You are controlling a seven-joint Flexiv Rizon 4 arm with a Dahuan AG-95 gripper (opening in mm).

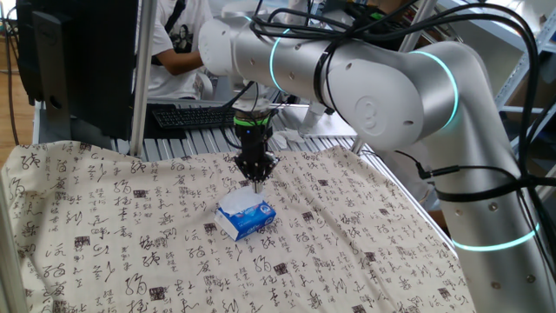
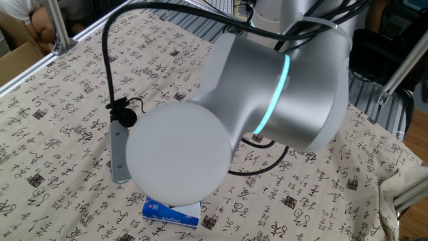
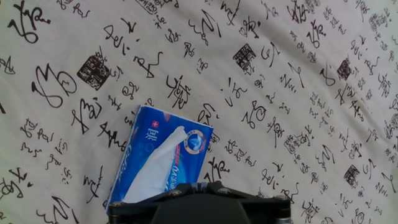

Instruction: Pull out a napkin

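One arm worked here, and its pincer (image 1: 258, 183) hung just above the napkin pack (image 1: 246, 216), apart from it, with the tips pointing down at a clear tilt. Seen from one fixed view, the fingers looked drawn close together with nothing between them, though whether they were fully closed I could not tell; the hand view showed only the dark body of the hand at the bottom edge, not the tips.

The blue pack lay flat on the patterned cloth (image 1: 365, 226), directly beneath and slightly to the near side of the pincer. In the hand view its long axis ran on a slant, from the lower left up toward the right, and the white napkin (image 3: 158, 169) poked out along that same line, its free end toward the upper right corner of the pack.

My judgement: the coming descent turned on lining the fingers across that white strip, so they would pinch the napkin's loose end and not the wrapper. In the other fixed view the arm's large joint hid most of the pack.
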